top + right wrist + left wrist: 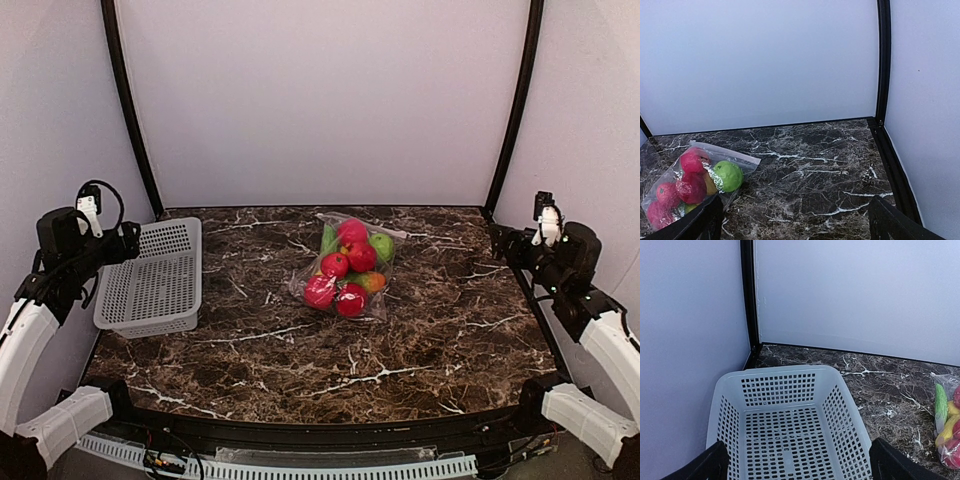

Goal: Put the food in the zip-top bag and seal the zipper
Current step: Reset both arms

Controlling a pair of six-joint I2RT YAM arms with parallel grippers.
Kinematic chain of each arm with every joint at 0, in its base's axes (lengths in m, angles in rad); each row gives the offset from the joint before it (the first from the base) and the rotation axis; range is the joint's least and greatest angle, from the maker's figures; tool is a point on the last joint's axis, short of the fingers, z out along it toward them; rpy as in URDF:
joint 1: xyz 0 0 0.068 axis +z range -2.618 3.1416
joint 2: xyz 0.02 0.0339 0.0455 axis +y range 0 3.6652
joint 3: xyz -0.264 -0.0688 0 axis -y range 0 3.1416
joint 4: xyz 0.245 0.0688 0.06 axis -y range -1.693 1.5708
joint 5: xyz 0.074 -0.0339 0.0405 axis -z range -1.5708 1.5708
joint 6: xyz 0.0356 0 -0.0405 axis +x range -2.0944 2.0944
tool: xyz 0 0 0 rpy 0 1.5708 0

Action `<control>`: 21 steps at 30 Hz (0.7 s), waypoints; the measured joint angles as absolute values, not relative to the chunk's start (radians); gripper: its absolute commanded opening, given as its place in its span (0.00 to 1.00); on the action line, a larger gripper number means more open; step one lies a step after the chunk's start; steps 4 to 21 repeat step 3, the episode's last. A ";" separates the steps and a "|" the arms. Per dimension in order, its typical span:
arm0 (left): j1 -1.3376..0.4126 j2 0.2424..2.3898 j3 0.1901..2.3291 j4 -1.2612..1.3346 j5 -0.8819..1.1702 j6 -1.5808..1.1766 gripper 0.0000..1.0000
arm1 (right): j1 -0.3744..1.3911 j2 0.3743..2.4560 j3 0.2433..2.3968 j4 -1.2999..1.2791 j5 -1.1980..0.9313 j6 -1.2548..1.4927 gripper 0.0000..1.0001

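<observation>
The left hand (pixel 800 464) and right hand (pixel 795 224) are gaping empty at nine and three o'clock. Glossy toy food (pixel 350 258) is lying inside the clear plastic bag (pixel 378 308); confirming its pale pink zipper (pixel 362 224) is sealing seems next.

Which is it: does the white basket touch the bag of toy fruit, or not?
Apart. The top view shows a wide strip of bare marble table between the basket and the bag.

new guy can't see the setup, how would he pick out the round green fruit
On the dark marble table, a clear zip-top bag lies near the middle. At its far right corner sits the round green fruit, the only round, all-green piece among red fruits.
</observation>
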State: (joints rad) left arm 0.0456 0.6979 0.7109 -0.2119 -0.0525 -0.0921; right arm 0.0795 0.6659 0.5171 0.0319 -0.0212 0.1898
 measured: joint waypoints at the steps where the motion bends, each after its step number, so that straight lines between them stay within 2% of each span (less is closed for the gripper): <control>1: 0.046 0.698 0.711 -0.212 -0.054 -0.092 0.99 | 0.080 0.666 0.517 0.032 -0.021 0.188 0.99; 21: 0.046 0.699 0.711 -0.213 -0.054 -0.091 0.99 | 0.080 0.666 0.517 0.032 -0.021 0.184 0.99</control>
